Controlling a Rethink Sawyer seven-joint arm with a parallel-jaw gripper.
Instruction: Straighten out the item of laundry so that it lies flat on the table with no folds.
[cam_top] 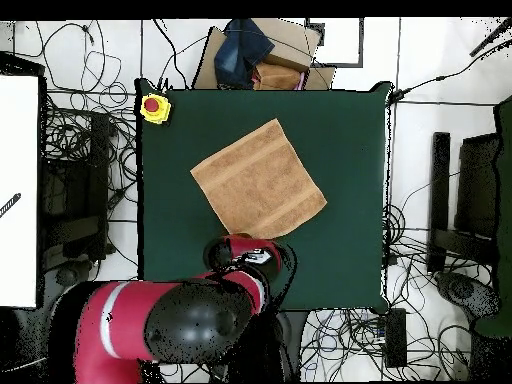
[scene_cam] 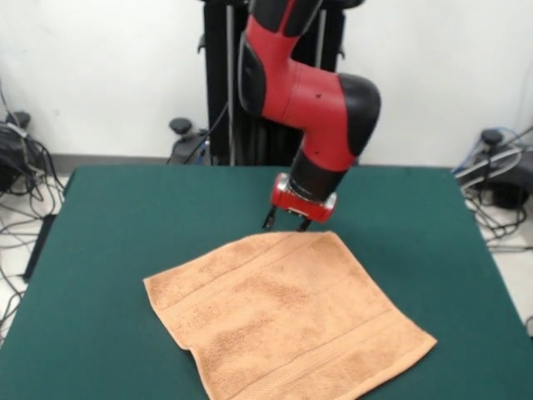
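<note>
Fingers (scene_cam: 285, 223) of the gripper show only in the front view: two short dark tips set slightly apart, holding nothing, hanging just above the towel's (scene_cam: 287, 321) far corner. Whether they touch the cloth cannot be told. From overhead, the red wrist and arm (cam_top: 190, 318) cover them entirely. The peach-orange towel (cam_top: 259, 178) lies spread out, turned like a diamond on the green table (cam_top: 350, 130), its band stripes visible near two edges. Only the overhead view shows a yellow box with a red button (cam_top: 154, 107) at one table corner, well apart from the towel, but both views show cables on the floor around the table.
</note>
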